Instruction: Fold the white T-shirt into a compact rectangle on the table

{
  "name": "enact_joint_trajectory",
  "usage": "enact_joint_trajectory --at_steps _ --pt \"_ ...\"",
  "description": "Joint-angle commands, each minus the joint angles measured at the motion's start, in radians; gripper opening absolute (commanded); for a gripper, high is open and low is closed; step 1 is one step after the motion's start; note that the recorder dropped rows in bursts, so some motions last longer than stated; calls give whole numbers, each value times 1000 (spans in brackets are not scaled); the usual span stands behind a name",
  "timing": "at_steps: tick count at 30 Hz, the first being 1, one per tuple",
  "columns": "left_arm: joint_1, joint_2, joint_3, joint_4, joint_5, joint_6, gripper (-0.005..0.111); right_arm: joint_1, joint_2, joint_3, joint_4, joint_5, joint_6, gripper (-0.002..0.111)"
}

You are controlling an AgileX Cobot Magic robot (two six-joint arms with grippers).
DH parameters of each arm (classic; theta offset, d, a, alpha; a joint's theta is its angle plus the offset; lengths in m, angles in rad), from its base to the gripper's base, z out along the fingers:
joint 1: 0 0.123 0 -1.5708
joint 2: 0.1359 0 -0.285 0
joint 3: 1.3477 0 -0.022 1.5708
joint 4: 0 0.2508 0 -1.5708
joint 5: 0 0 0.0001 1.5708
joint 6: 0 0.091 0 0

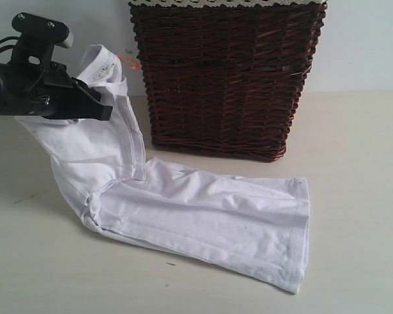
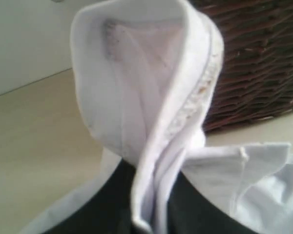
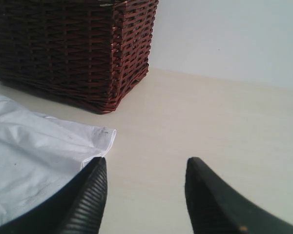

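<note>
T-shirt partly aloft in left claw

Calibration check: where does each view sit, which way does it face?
Exterior: off the arms, looking down across the table at shirt and basket; left fingers show, gripping its collar end.
Left wrist: on the left arm, facing the bunched shirt in its fingers.
Right wrist: low over table, facing basket past open right fingers.
All three share shirt and basket.

You have a dark brown wicker basket standing upright at the back, a pale lace trim along its rim, close before a plain light wall.
</note>
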Motion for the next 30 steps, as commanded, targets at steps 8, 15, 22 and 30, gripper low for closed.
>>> enact_joint_trajectory --at_steps 8,15,22,30 --pt "-195 -1 -9 -13 -7 4 0 -6 -6 5 3 -13 -4 49" --pt "-377 54 -9 -13 -1 4 0 -6 -6 5 3 -13 -4 49" --pt "-498 206 -51 -13 6 0 0 -6 -6 5 3 -13 -4 49" --pt "-597 251 -167 -32 18 -54 0 -6 -6 5 3 -13 -4 49"
